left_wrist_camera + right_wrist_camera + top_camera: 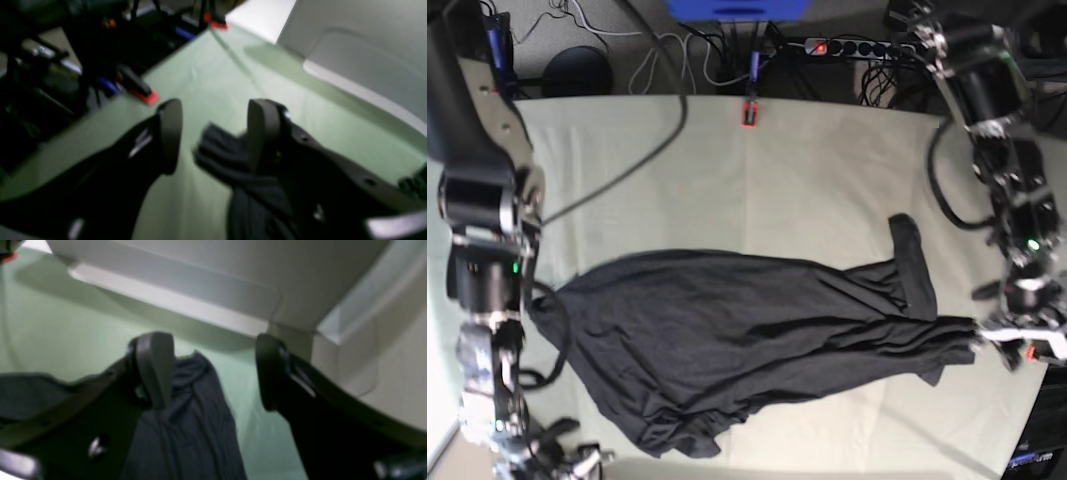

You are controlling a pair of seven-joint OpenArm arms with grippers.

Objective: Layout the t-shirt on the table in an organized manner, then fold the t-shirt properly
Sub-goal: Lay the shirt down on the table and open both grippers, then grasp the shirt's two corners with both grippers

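Black fabric of the t-shirt [737, 345] lies spread across the table [727, 170], bunched and wrinkled, not flat.

Left gripper [213, 133]: jaws parted, a clear gap between the pads. A gathered corner of the shirt shows through that gap, on the table below and beyond the jaws; both pads stand apart from the cloth. Nothing clamped. Blurred frame, but no contact with either finger. Past the jaws, pale green table cloth runs out to a red clamp [146, 95] at the edge, and another clamp [218, 24] farther off.

Right gripper [213, 370]: jaws spread wide. A ridge of shirt fabric runs up between them, close beside the left-hand finger [155, 366], well clear of the other. Not held. Beyond the jaws, bare green cloth, then a pale grey wall [200, 270].

Base view: both grippers sit at opposite ends of the shirt, the left at the tapered end and the right near the bottom corner of the frame.
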